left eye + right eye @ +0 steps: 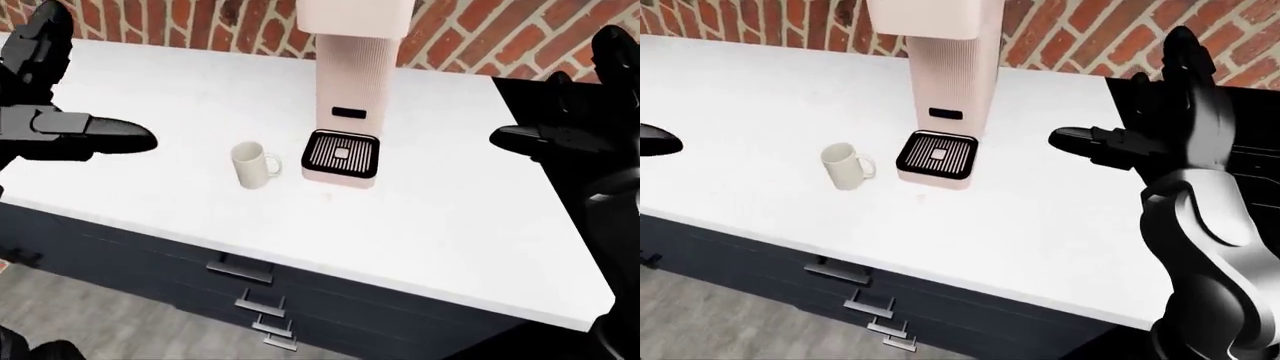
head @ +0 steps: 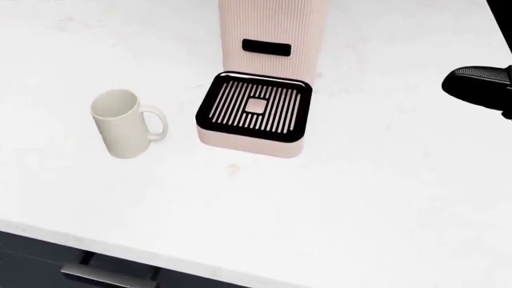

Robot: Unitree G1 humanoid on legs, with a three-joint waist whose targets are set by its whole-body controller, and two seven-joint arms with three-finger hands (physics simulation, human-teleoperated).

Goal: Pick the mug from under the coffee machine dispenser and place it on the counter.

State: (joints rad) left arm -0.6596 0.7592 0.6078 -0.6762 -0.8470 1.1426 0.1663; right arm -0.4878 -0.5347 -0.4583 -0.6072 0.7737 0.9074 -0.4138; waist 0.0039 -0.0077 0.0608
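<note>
A cream mug (image 2: 122, 124) stands upright on the white counter (image 2: 360, 198), just left of the pink coffee machine (image 1: 350, 82), handle turned toward it. The machine's black drip grate (image 2: 254, 107) is bare. My left hand (image 1: 95, 135) hovers open above the counter, far left of the mug, holding nothing. My right hand (image 1: 1120, 142) hovers open to the right of the machine, also holding nothing.
A red brick wall (image 1: 480, 37) runs behind the counter. Dark drawers with metal handles (image 1: 240, 268) sit below the counter edge. A black surface (image 1: 560, 97) adjoins the counter at the right. Grey floor (image 1: 100, 322) shows at the lower left.
</note>
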